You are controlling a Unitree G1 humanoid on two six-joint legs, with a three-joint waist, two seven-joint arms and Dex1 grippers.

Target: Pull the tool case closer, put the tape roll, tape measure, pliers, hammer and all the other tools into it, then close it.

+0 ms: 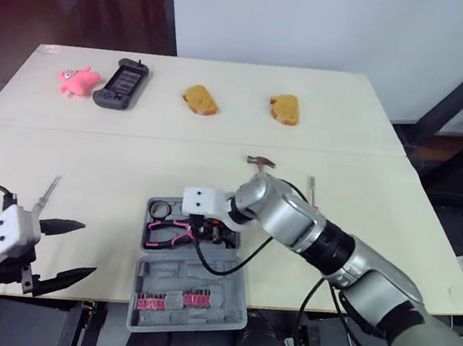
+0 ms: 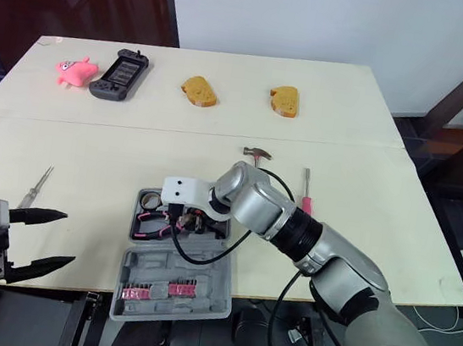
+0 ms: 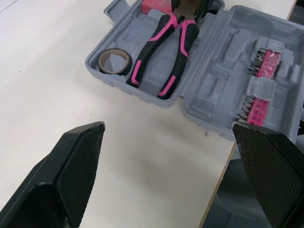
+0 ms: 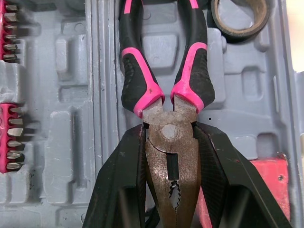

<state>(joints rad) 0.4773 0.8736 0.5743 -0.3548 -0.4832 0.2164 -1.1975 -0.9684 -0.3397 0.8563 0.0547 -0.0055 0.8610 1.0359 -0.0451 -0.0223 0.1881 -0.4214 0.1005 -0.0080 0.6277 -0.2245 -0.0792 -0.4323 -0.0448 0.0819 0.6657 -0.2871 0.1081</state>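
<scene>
The grey tool case (image 1: 201,276) lies open at the table's front edge, its lid half holding pink bit strips (image 1: 170,298). Pink-and-black pliers (image 4: 190,80) lie in the case, and my right gripper (image 4: 171,129) is shut on their metal head. A dark tape roll (image 3: 114,61) sits in the case's far left corner. A red block (image 4: 266,185) lies in the case beside the gripper. The hammer (image 1: 260,161) and a pink-handled screwdriver (image 2: 305,195) lie on the table beyond the case. My left gripper (image 1: 68,247) hovers open at the front left, holding nothing.
A thin metal tool (image 1: 47,191) lies on the table near my left gripper. At the far side are a pink toy (image 1: 78,80), a black handheld device (image 1: 122,83) and two bread pieces (image 1: 200,100) (image 1: 284,109). The case's lid overhangs the table's front edge.
</scene>
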